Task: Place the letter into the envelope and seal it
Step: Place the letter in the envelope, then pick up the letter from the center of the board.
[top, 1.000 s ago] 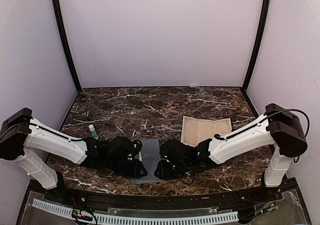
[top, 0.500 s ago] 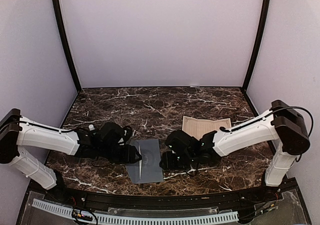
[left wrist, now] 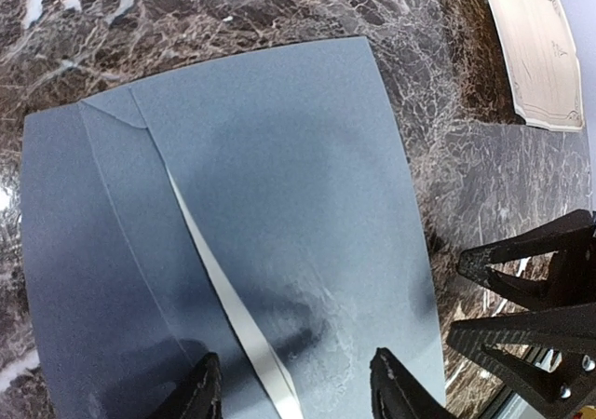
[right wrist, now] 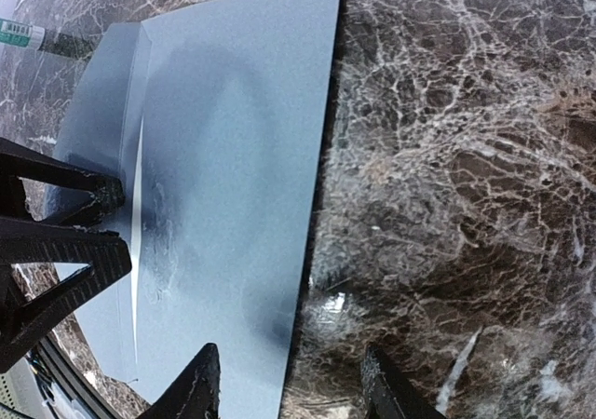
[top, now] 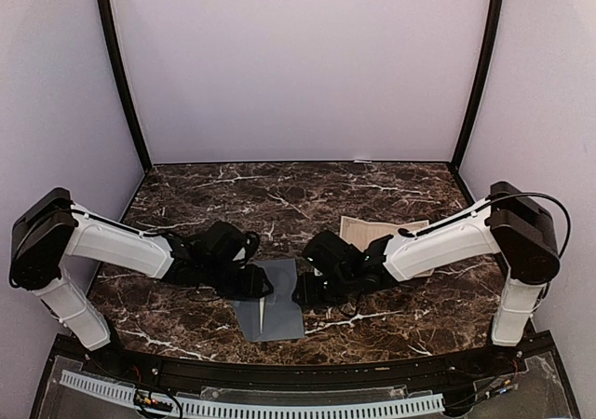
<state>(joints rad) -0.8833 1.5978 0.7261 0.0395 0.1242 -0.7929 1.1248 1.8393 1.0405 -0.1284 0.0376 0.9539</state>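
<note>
The grey-blue envelope (top: 276,315) lies flat near the table's front, its flap open to the left, with a thin pale strip (left wrist: 219,293) showing along the flap edge. My left gripper (top: 258,284) hovers open over the envelope's left part (left wrist: 270,177), nothing between its fingers (left wrist: 296,396). My right gripper (top: 301,289) is open too, straddling the envelope's right edge (right wrist: 223,158) with one fingertip over paper and one over marble (right wrist: 293,386). The cream letter (top: 363,233) lies on the table to the right, partly hidden under my right arm; its bordered corner (left wrist: 538,56) shows in the left wrist view.
A green-and-white glue stick (right wrist: 19,34) lies on the marble beyond the envelope's far left corner. The two grippers face each other closely across the envelope. Dark marble table (top: 307,191) with walls on three sides.
Both grippers have opened and drawn back from the near part of the envelope toward its far end. The envelope is now mostly uncovered and lies flat.
</note>
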